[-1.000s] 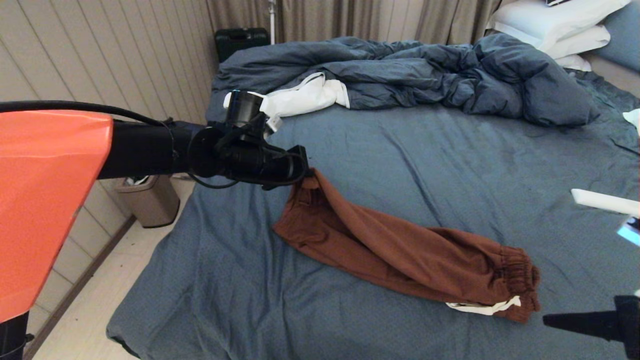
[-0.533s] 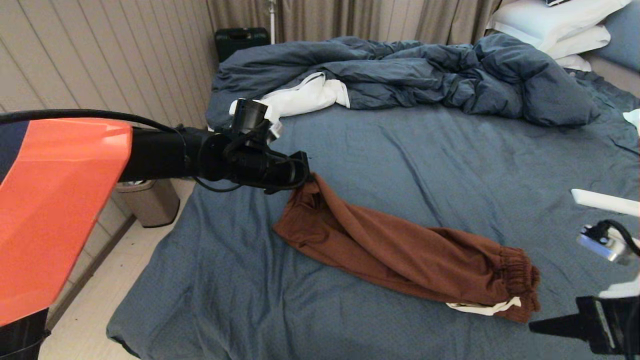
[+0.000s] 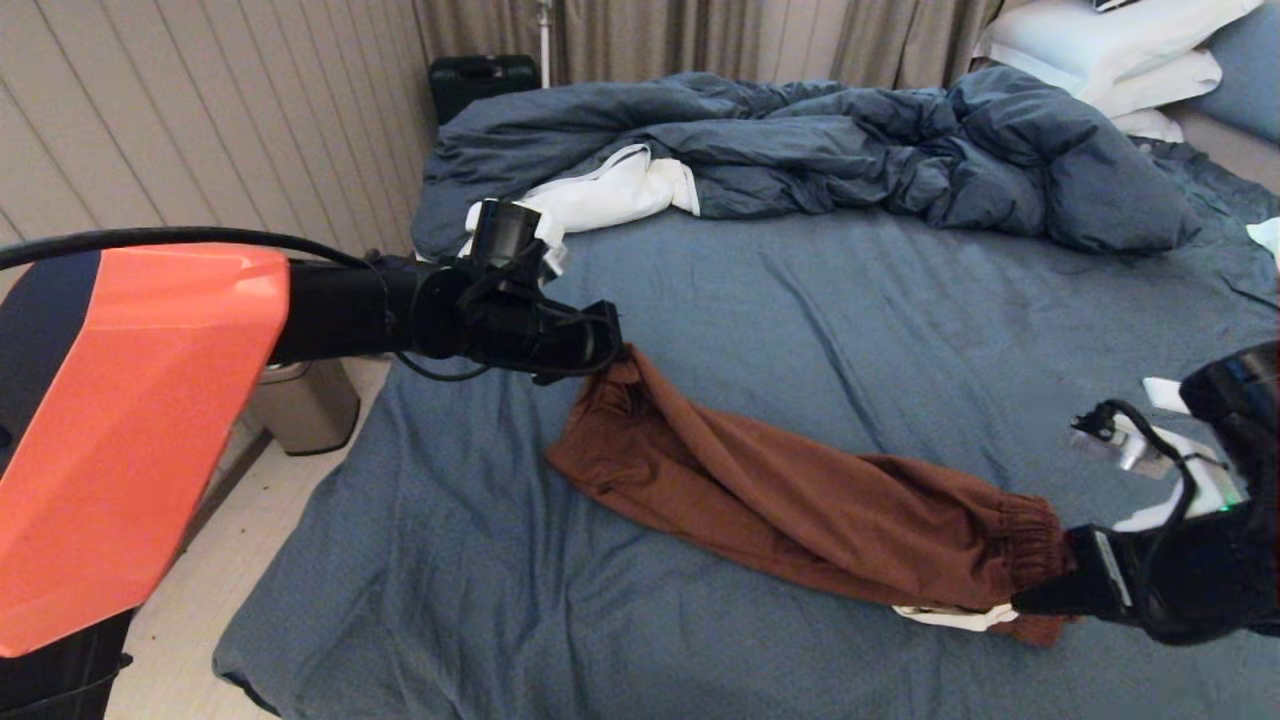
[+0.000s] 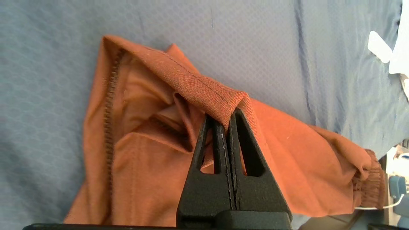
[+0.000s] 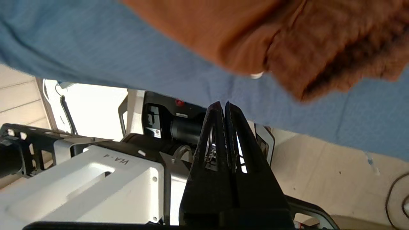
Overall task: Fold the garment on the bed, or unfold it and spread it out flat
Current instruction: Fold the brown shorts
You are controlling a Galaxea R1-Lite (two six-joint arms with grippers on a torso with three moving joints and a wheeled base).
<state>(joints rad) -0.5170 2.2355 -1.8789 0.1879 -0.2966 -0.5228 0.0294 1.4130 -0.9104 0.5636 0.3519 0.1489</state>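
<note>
The left gripper (image 4: 226,116) is pinching a hem fold of the shorts (image 3: 800,500), its fingers (image 4: 243,150) pressed together on the cloth and lifting that end slightly off the bed (image 3: 900,330). From those fingers the shorts are stretching across the sheet toward the right gripper (image 3: 1030,603). The right fingers (image 5: 238,150) are lying closed together, holding nothing, with their tips just beside the gathered waistband (image 3: 1035,530) and the white drawstring (image 3: 950,615).
</note>
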